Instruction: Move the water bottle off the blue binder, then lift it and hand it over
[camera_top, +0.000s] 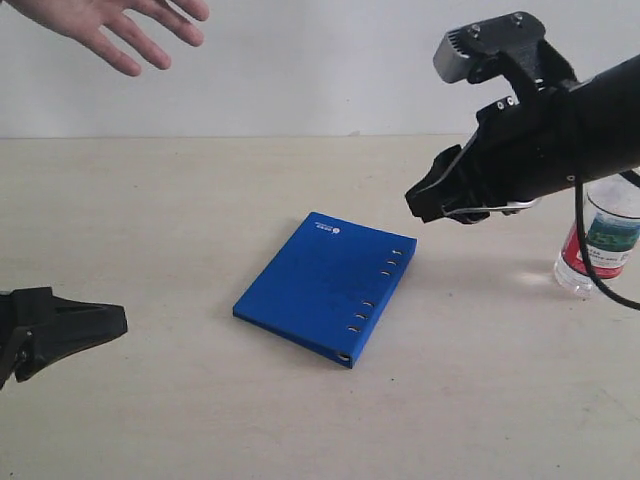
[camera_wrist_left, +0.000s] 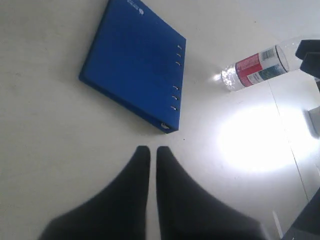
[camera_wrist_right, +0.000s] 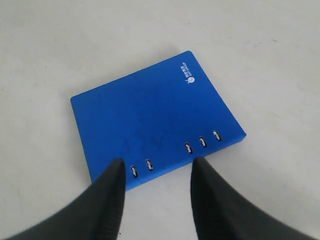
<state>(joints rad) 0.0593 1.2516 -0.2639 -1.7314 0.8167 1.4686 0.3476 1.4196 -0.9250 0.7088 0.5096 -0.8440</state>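
My right gripper (camera_wrist_right: 157, 162), jaws apart and empty, hangs above the holed edge of the binder (camera_wrist_right: 150, 110), nearer it than my closed-up left gripper (camera_wrist_left: 149, 150), while the bottle (camera_top: 612, 240) stands on the desk (camera_top: 150, 220) further right, clear of the binder.

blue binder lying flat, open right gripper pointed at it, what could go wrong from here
1. The flat bright-blue binder lies flush on the beige table, so the open right gripper may find little edge to pinch and could slip off.
2. The clear plastic water bottle with a red, white and green label stands close by the right arm's dangling cable; a swing could topple it.
3. The person's open hand waits far across, a long carry.
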